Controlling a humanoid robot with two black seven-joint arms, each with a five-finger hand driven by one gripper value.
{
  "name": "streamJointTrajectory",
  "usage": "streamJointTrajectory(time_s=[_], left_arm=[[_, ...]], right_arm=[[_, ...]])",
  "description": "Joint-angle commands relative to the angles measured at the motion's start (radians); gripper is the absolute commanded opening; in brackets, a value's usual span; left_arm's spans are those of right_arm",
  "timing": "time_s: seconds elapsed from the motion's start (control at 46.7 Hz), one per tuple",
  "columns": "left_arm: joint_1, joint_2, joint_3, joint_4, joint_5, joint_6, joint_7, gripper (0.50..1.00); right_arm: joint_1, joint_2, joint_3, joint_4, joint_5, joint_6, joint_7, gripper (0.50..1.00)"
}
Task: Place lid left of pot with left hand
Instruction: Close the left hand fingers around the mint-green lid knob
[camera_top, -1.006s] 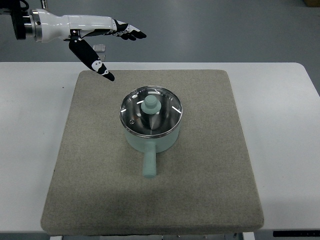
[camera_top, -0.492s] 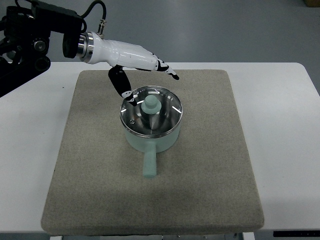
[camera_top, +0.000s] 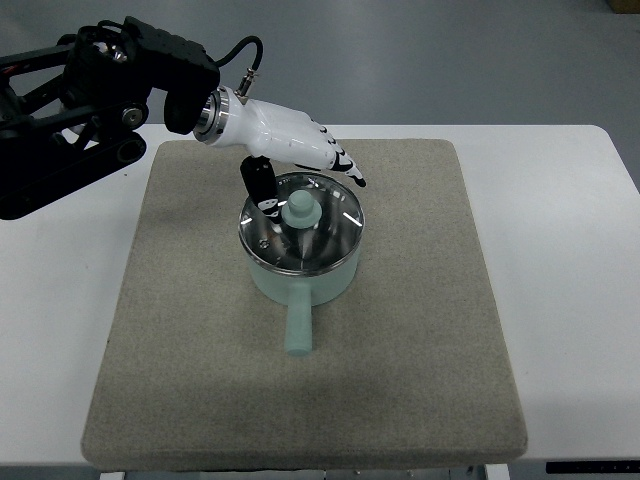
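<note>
A pale green pot (camera_top: 300, 278) stands in the middle of the grey mat (camera_top: 180, 340), its handle pointing toward the near edge. A glass lid (camera_top: 330, 232) with a pale green knob (camera_top: 300, 210) rests on the pot. My left hand (camera_top: 300, 178) reaches in from the upper left and hovers over the lid's far rim. Its fingers (camera_top: 340, 165) are stretched out above the rim and its thumb (camera_top: 262, 188) hangs down just left of the knob. The hand holds nothing.
The mat lies on a white table (camera_top: 580, 260). Bare mat stretches left of the pot. My left arm's black links (camera_top: 90, 90) cross the table's far left corner.
My left hand has swung from the mat's far left corner rightward and down until it is over the lid. The pot and lid have stayed put.
</note>
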Motion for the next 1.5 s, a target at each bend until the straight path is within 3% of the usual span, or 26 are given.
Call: streamJointTrajectory(time_s=[0.0, 0.449, 0.642, 1.305, 1.412, 1.477], left_arm=[[0.002, 0.000, 0.001, 0.000, 0.000, 0.000, -0.002, 0.971], [0.005, 0.000, 0.006, 0.000, 0.002, 0.000, 0.000, 0.896], [0.008, 0.000, 0.006, 0.000, 0.002, 0.000, 0.000, 0.829], [0.003, 0.012, 0.006, -0.003, 0.039, 0.000, -0.002, 0.816], [0.005, 0.009, 0.006, -0.005, 0.039, 0.000, -0.002, 0.763], [0.006, 0.009, 0.008, -0.006, 0.039, 0.000, -0.002, 0.705]], right_arm=[[0.000, 0.000, 0.000, 0.000, 0.001, 0.000, -0.001, 0.924], [0.000, 0.000, 0.001, 0.000, -0.001, 0.000, -0.001, 0.924], [0.000, 0.000, 0.000, 0.000, 0.001, 0.000, 0.000, 0.924], [0.000, 0.000, 0.000, -0.001, 0.001, 0.000, 0.000, 0.924], [0.000, 0.000, 0.000, 0.000, -0.001, 0.000, 0.000, 0.924], [0.000, 0.000, 0.000, 0.000, 0.001, 0.000, -0.001, 0.924]])
